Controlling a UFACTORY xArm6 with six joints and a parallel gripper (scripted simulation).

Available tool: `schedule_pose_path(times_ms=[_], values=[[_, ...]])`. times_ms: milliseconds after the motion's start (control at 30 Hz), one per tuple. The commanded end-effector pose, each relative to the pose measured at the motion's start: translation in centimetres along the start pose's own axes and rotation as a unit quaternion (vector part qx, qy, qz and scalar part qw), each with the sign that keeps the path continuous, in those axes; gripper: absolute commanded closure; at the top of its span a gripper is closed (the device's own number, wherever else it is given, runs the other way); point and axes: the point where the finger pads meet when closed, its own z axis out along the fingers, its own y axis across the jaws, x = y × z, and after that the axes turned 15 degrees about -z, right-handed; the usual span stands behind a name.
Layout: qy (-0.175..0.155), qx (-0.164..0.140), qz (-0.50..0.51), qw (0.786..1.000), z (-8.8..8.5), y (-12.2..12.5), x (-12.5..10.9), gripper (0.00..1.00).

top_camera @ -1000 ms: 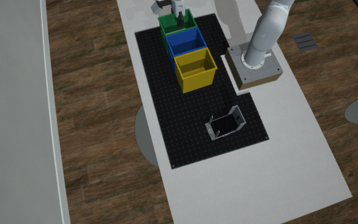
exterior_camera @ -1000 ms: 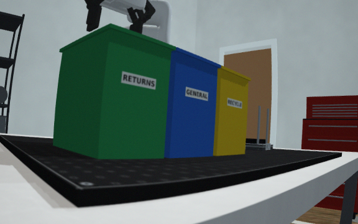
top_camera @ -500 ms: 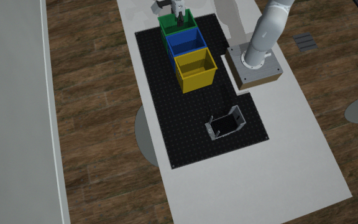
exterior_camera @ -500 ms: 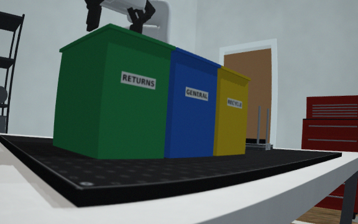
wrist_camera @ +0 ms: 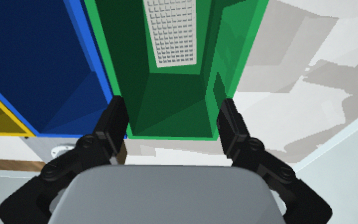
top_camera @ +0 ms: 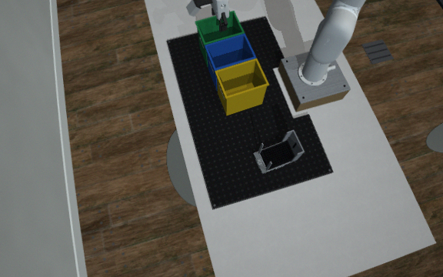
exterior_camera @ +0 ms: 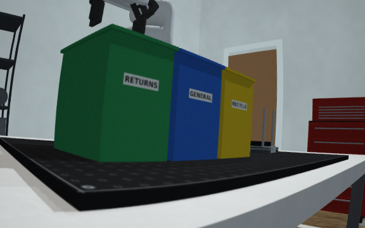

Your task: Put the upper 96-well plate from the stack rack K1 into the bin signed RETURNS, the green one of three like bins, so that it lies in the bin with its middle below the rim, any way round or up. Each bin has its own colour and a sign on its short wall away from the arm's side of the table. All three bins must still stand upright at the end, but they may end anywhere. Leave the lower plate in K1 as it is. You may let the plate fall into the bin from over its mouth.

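Observation:
The green bin (top_camera: 218,28) signed RETURNS (exterior_camera: 113,95) stands at the far end of the row of three bins. In the wrist view a white 96-well plate (wrist_camera: 172,31) lies deep inside the green bin (wrist_camera: 175,75), on its floor toward the far wall. My gripper (wrist_camera: 173,108) is open and empty, with its fingers spread just above the green bin's mouth; it also shows in the top and exterior views (top_camera: 221,21) (exterior_camera: 119,14). The stack rack K1 (top_camera: 279,151) stands on the near part of the black mat with a dark plate inside it.
The blue GENERAL bin (top_camera: 230,54) and the yellow RECYCLE bin (top_camera: 241,85) stand upright in a row touching the green one. The arm's base (top_camera: 314,81) sits on a block to the right of the bins. All stand on a black perforated mat (top_camera: 244,127).

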Motion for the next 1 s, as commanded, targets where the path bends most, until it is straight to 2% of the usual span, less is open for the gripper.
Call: schedule_pose_path(times_ms=[0, 200, 967], values=[[0.001, -0.002, 0.000, 1.000, -1.6, 0.1, 0.1, 0.00], [0.001, -0.002, 0.000, 1.000, -3.2, 0.1, 0.1, 0.00], [0.001, -0.002, 0.000, 1.000, -3.2, 0.1, 0.1, 0.00]])
